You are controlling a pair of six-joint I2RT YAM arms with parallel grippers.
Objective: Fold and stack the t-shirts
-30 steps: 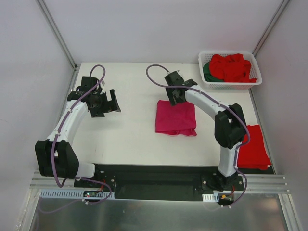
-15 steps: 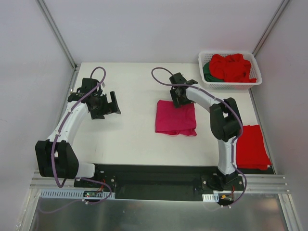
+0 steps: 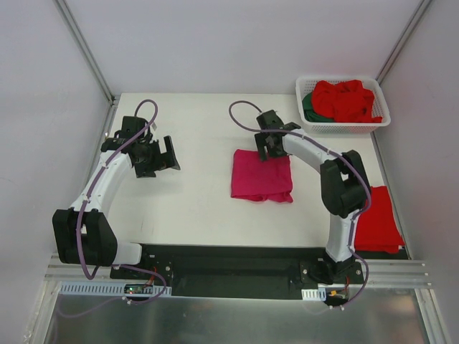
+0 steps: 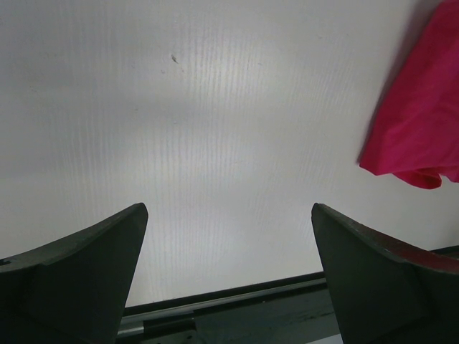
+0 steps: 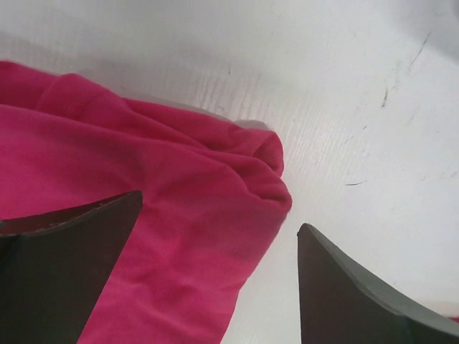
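Observation:
A folded magenta-pink t-shirt (image 3: 262, 175) lies in the middle of the table. My right gripper (image 3: 268, 148) hovers open over its far edge; in the right wrist view the jaws straddle a corner of the pink cloth (image 5: 179, 215). A folded bright red t-shirt (image 3: 376, 218) lies at the right edge. More red shirts (image 3: 346, 99) and a dark green one (image 3: 309, 106) fill the basket. My left gripper (image 3: 163, 153) is open and empty over bare table at the left; the pink shirt's edge (image 4: 423, 122) shows in the left wrist view.
The white slotted basket (image 3: 343, 127) stands at the far right corner. A black strip (image 3: 229, 254) runs along the table's near edge, and the enclosure walls close in on both sides.
My right gripper has shifted a little to the right along the pink shirt's far edge. The left arm has barely moved. The shirts lie as before.

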